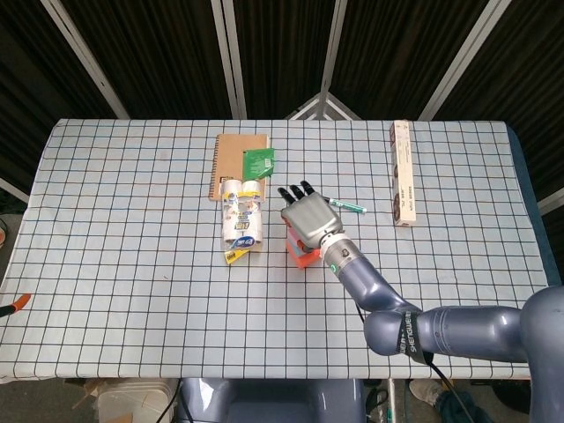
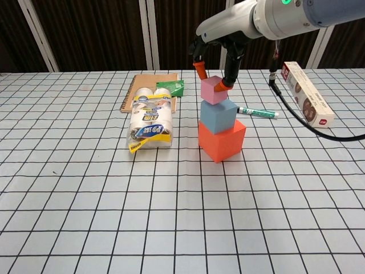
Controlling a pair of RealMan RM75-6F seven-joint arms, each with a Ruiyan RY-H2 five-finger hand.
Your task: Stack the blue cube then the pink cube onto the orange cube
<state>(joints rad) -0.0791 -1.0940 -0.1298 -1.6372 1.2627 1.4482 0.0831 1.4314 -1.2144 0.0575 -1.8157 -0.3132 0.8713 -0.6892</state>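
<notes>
In the chest view the orange cube (image 2: 221,141) stands on the checked cloth with the blue cube (image 2: 217,117) on it and the small pink cube (image 2: 212,92) on top. My right hand (image 2: 219,41) reaches down from above, and its orange-tipped fingers (image 2: 227,84) pinch the pink cube at both sides. In the head view the right hand (image 1: 308,216) covers part of the stack. A finger of my left hand shows at the left edge of the head view.
A pack of rolls (image 2: 149,123) lies left of the stack. Behind it are a brown notebook (image 2: 145,91) and a green packet (image 2: 170,87). A green pen (image 2: 258,112) lies to the right of the stack, and a long box (image 2: 308,100) lies further right.
</notes>
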